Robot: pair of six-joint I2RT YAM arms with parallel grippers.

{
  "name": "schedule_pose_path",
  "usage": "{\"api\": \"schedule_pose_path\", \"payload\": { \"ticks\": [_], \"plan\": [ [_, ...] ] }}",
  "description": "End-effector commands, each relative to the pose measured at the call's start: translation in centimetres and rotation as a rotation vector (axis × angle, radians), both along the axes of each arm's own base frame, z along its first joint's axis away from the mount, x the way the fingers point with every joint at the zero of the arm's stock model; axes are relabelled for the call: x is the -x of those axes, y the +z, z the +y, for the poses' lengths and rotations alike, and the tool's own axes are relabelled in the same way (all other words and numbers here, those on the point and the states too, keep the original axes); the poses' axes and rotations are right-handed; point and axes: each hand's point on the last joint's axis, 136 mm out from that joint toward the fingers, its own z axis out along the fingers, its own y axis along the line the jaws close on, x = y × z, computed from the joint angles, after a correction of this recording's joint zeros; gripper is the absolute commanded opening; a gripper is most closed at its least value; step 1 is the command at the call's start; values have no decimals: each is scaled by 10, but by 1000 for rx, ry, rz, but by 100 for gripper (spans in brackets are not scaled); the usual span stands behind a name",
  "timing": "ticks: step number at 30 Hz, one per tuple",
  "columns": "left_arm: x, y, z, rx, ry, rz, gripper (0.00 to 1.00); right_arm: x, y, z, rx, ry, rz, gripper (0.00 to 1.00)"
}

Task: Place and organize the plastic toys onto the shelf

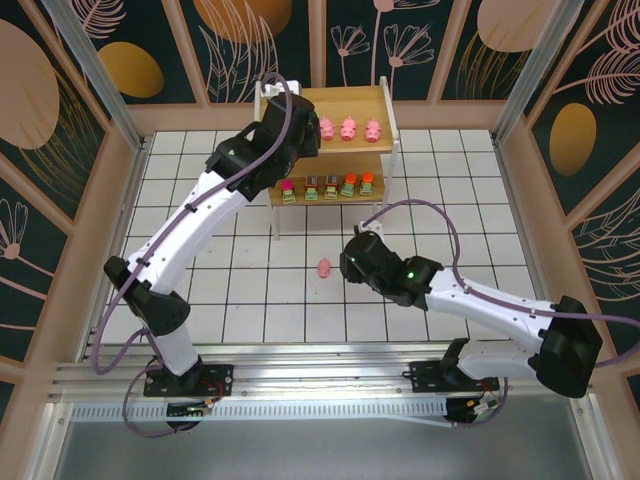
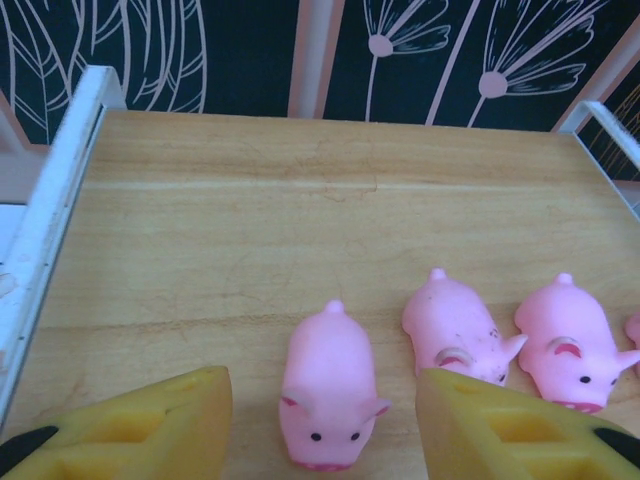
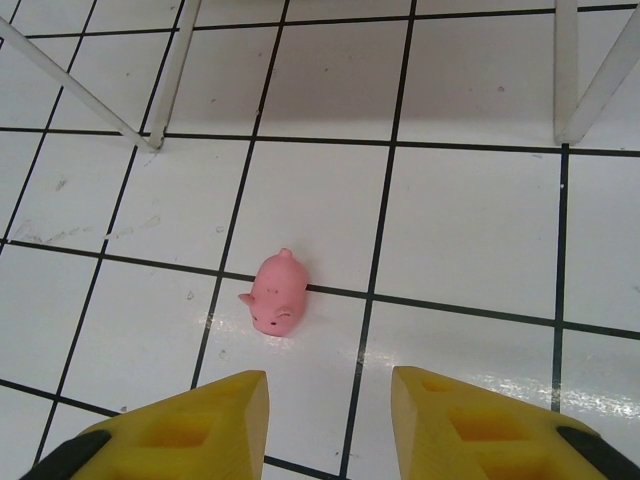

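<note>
The shelf point(image 1: 355, 100) stands at the far middle of the table. On its top board point(image 2: 300, 200) a pink pig point(image 2: 330, 385) stands between the yellow fingers of my left gripper point(image 2: 325, 430), which is open with a gap on each side. Three more pigs point(image 2: 455, 325) point(image 2: 570, 340) stand to its right. Several blocky toys point(image 1: 330, 186) line the lower board. One pig point(image 3: 277, 293) stands on the tiled floor point(image 3: 470, 230). My right gripper point(image 3: 330, 420) hangs open just short of it and holds nothing.
White shelf legs point(image 3: 165, 80) point(image 3: 567, 70) stand beyond the floor pig. A wooden rim and patterned walls enclose the table point(image 1: 200, 300). The left arm point(image 1: 200, 215) reaches diagonally over the left tiles to the shelf.
</note>
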Motion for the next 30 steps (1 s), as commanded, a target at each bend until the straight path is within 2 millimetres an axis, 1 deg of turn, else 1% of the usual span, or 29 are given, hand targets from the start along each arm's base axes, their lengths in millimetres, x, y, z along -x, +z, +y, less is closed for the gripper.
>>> {"api": "schedule_pose_path", "payload": {
  "ticks": [1,2,3,6,10,11,12,15,17,21,23,25,30],
  "plan": [
    [2,17,7,34,5,-44,52,-4,16,11,-31,6,-31,39],
    [2,14,6,34,0,-42,52,-4,17,11,-34,5,-33,40],
    [9,27,11,56,-4,-66,53,-3,17,12,-34,7,-33,42],
    [16,35,13,78,-21,-88,52,-2,17,13,-34,7,-31,47],
    [29,41,19,93,-42,-130,53,-1,14,15,-29,4,-26,53],
    [33,39,20,92,-46,-144,53,-1,13,15,-26,-2,-23,55],
    [38,32,20,86,-54,-148,54,-2,10,14,-19,-12,-18,57],
    [51,23,25,86,-61,-166,58,-2,5,16,-1,-23,-7,60],
    [59,15,27,66,-66,-165,58,-1,4,18,-1,-25,-7,61],
    [78,-6,23,29,-100,-166,59,-2,2,21,-3,-36,-3,62],
    [86,-21,23,20,-115,-154,60,-4,-2,21,8,-46,0,62],
    [92,-35,25,11,-119,-135,61,-4,-6,23,24,-52,3,63],
    [99,-62,33,-5,-108,-107,66,-6,-11,27,37,-67,10,68]
  ]
}}
